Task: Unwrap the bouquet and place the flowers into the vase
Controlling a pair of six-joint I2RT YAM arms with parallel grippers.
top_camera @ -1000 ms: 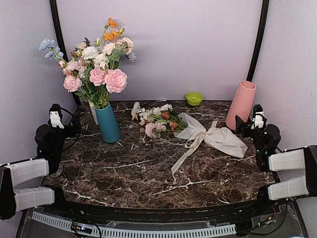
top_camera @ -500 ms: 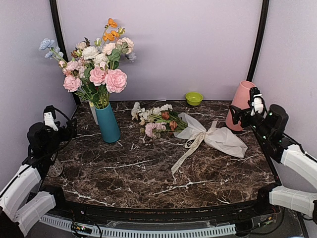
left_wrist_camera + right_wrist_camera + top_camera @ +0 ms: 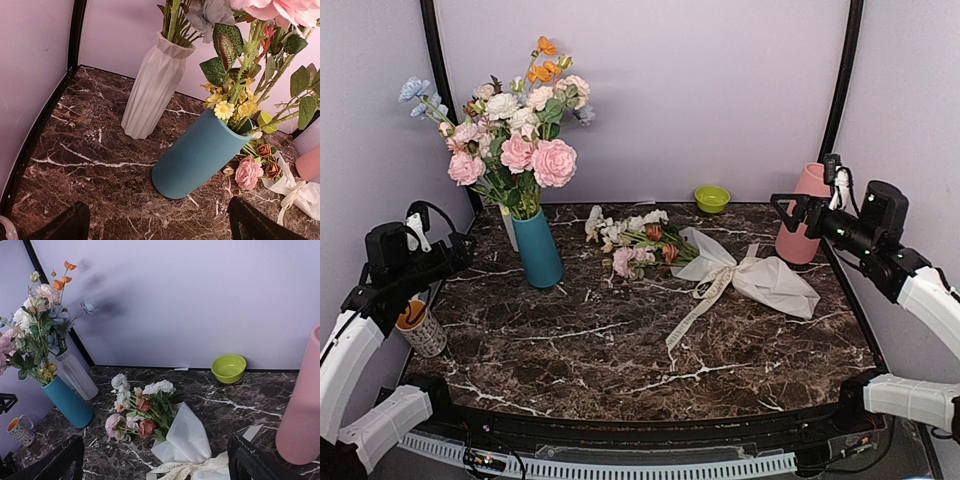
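Early on, unwrapping not begun: left gripper [image 3: 458, 255] at frame left and right gripper [image 3: 782, 212] at upper right both hover wide open and empty. Small cream paper-wrapped bouquet [image 3: 660, 245] of white and pink flowers lies at centre, its cream ribbon bow [image 3: 725, 275] tied; pulling that bow loose looks like the next move. Tall matte salmon-pink vase [image 3: 798, 240] stands upright at upper right.

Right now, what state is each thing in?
Bouquet: lying down, wrapped and tied.
Pink vase: upright, no flowers showing.
Teal vase: upright, holding the arrangement.
White vase: upright, stems in it.
Bowl: upright, empty.
Left gripper: open, holding nothing.
Right gripper: open, holding nothing.
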